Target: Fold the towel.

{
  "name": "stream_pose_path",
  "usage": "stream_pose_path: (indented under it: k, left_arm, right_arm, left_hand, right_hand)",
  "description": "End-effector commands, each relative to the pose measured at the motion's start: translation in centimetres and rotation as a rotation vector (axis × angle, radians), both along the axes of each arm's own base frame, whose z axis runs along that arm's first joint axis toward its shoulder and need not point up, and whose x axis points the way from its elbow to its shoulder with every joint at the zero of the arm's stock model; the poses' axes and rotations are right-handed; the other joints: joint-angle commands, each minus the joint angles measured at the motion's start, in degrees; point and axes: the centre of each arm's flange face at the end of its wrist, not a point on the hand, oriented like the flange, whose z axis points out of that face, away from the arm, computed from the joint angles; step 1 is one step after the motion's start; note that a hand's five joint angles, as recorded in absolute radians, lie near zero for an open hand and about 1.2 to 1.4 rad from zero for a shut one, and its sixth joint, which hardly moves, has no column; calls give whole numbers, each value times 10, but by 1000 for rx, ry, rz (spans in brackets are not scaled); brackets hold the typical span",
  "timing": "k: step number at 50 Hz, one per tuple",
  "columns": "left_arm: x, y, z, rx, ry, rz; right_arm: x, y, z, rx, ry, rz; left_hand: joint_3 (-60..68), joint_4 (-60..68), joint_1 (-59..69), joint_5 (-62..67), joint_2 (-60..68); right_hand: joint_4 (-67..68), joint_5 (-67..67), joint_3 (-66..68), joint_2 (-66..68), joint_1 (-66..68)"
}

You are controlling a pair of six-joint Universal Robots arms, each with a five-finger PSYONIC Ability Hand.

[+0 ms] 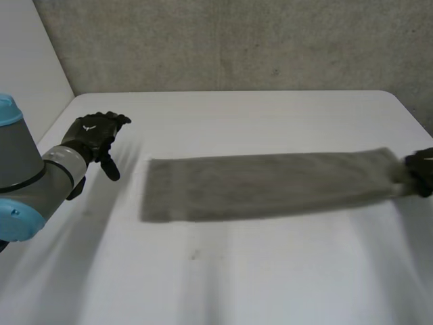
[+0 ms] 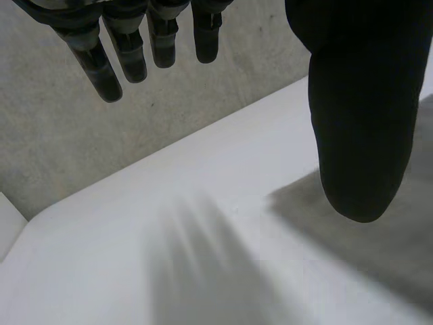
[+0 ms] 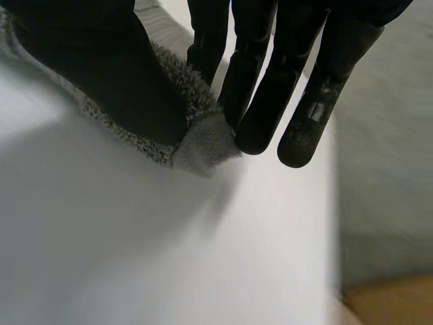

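Broadly, a white table (image 1: 270, 271) takes up most of the head view, and a rough grey wall (image 1: 237, 40) rises behind its far edge. Across the middle of the table lies the grey towel (image 1: 270, 184), stretched out as one long, narrow strip. It runs from left of centre almost to the table's right side and lies flat except at its raised right end. Its left end is squared off and rests on the table with nothing touching it.

The left arm (image 1: 27, 176) reaches in from the near left, its grey joint and light-blue cap close to the camera. The left hand (image 1: 95, 135) is held over bare table near the towel's left end, apart from the cloth. In the left wrist view its fingers (image 2: 128, 47) hang straight and spread, well away from the thumb, and they hold nothing; the towel's end lies on the table below the thumb.

The right hand (image 1: 423, 172) sits at the towel's right end. In the right wrist view the thumb (image 3: 122, 68) presses on the fuzzy hem while the fingers (image 3: 270, 81) close in against it, so the towel's corner is pinched between them, just above the table.
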Motion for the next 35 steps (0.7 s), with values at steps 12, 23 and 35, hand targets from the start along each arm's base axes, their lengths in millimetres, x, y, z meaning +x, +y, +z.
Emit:
stream_pose_path:
  k: [12,23,35]
  left_arm:
    - [6,22,23,-39,14,3]
    - [5,28,21,-28,13,-1]
    - [-20,37,11,-13,12,-76]
  right_arm:
    - [92,25,112,-333,16,174]
    - [266,146,60,-263,-111,760]
    - [287,182,3,-98,-94,828]
  left_hand:
    - [4,4,-1,-16,5]
    - [4,4,-1,-16,5]
    - [4,4,-1,-16,5]
  right_hand:
    - [118,145,125,129,261]
    - [118,145,125,129,261]
    - [-582,-555,-575,-571,-439]
